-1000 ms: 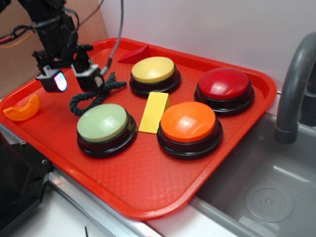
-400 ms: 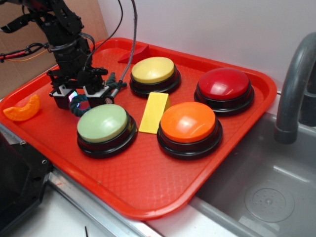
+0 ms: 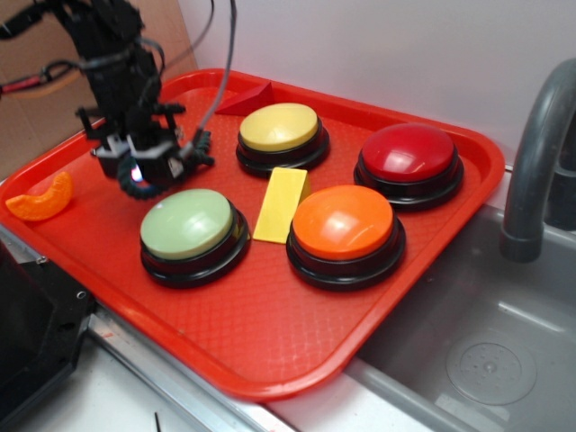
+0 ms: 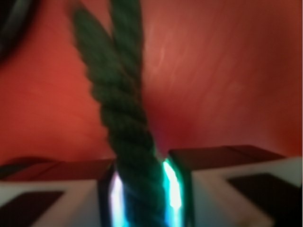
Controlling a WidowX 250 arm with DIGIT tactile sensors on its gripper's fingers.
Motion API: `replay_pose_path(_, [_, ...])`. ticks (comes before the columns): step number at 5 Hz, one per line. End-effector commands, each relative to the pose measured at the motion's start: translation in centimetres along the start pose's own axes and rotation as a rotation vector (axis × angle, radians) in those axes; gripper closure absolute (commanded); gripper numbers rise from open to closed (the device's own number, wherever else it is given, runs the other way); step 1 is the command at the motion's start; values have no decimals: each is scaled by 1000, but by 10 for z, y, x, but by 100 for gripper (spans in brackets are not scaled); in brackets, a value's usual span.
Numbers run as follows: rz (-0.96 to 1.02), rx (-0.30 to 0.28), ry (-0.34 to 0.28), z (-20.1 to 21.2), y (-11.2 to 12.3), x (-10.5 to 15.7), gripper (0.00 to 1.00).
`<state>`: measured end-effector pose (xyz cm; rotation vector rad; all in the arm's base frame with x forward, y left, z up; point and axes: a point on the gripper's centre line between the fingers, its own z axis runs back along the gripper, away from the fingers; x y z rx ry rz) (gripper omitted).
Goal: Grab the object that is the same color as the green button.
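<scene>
The pincer (image 3: 137,167) is clenched on the rope (image 4: 127,142) near the tray's (image 3: 270,342) left edge; lift straight, keeping grip firm.

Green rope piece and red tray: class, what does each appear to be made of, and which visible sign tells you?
Green rope piece: likely twisted fibre, matte; spiral strands show between the gripper pads. Red tray: probably moulded plastic, with a fine pebbled texture and slight sheen.

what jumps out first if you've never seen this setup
Four big dome buttons fill the red tray: green button front left, yellow, red and orange around a yellow wedge. At the tray's left, the gripper is shut on the dark green rope, which the wrist view shows pinched between its fingers.
</scene>
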<state>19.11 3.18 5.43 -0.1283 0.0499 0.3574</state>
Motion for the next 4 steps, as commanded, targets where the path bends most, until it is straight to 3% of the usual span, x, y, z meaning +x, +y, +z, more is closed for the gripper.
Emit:
replay_pose_path(1, [-20, 20, -233, 112, 26, -3, 100])
replay_pose_path(2, [-10, 22, -246, 148, 38, -4, 100])
replay_pose_path(4, [-3, 61, -256, 154, 47, 1, 100])
